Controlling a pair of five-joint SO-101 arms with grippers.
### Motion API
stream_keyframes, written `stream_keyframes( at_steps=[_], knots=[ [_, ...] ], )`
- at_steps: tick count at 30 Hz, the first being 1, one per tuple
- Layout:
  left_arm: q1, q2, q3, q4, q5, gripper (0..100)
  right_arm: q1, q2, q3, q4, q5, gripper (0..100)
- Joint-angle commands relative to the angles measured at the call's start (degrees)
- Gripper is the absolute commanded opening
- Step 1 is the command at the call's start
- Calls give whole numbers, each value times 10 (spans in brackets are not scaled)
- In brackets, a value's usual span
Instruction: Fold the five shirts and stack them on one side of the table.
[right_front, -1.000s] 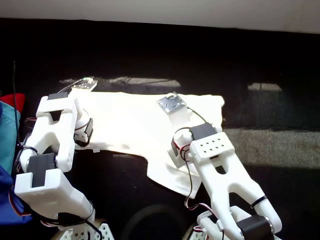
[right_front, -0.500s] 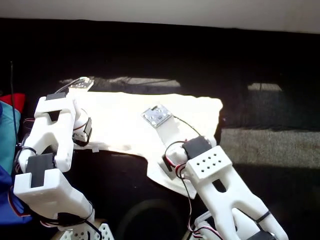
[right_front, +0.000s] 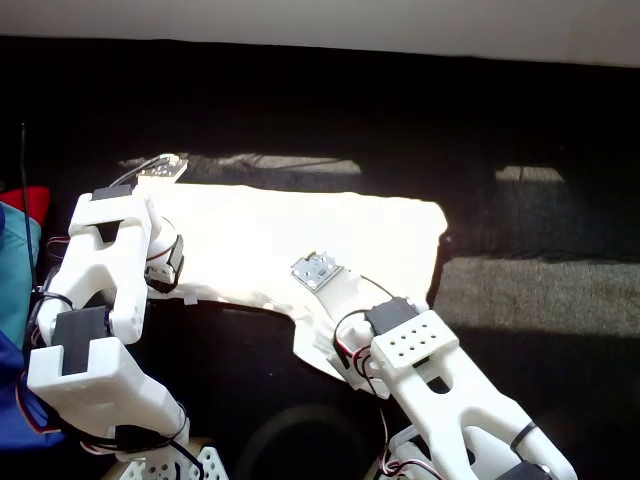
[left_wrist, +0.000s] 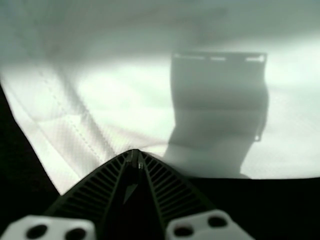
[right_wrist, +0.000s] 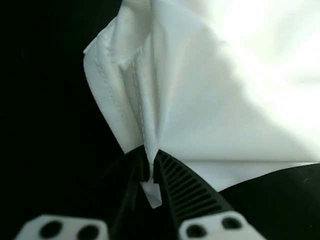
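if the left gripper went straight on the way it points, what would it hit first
The white shirt: the left gripper sits at its near edge, so it would likely press into the cloth, though depth is unclear.

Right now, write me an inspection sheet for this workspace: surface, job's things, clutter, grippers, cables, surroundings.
Surface: black table, sunlit in patches.
Job's things: white shirt spread flat; teal, red and blue cloth beside the left arm, kind unclear.
Clutter: nothing seen.
Grippers: left gripper shut at the shirt's near edge, grip on it unclear; right gripper shut on a fold of the shirt.
Cables: wires looped at the right arm's wrist, over the shirt.
Surroundings: pale wall behind the table.
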Motion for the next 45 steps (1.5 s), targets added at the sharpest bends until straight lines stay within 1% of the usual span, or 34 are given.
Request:
stream_keyframes(
  at_steps=[1,4,6,9,11,13,15,16,18,19,20,23,28,31,35,40,45],
  knots=[
    [-19,-3,-8,-21,6,10,-5,-21,2,-5,4,77],
    [-19,-3,-8,-21,6,10,2,-22,-20,11,4,164],
    [-19,-3,-8,-21,6,11,12,-22,-58,46,4,170],
    [-19,-3,-8,-21,6,11,32,-22,-153,127,4,170],
    [-19,-3,-8,-21,6,11,55,-22,-225,175,4,170],
    [-19,-6,-8,-18,6,11,95,-21,-290,193,4,170],
    [-19,-9,-8,-17,6,10,147,-14,-335,177,3,155],
    [-19,-10,-10,-16,6,10,174,-13,-350,152,3,125],
    [-19,-9,-22,-7,6,10,225,-2,-354,88,2,17],
    [-19,-9,-31,6,6,10,244,10,-354,61,2,2],
    [-19,-9,-44,23,6,10,257,29,-354,40,2,19],
    [-19,-6,-82,64,6,10,278,124,-358,-9,2,7],
    [-18,-2,-79,55,4,10,294,305,-402,-81,2,8],
    [-18,-2,-63,46,3,10,305,404,-470,-82,2,8],
    [-19,-2,-43,33,2,10,341,496,-546,-72,2,8],
    [-19,29,-34,33,2,10,372,539,-600,-25,4,8],
    [-29,40,-68,39,4,10,366,537,-671,30,2,8]
  ],
)
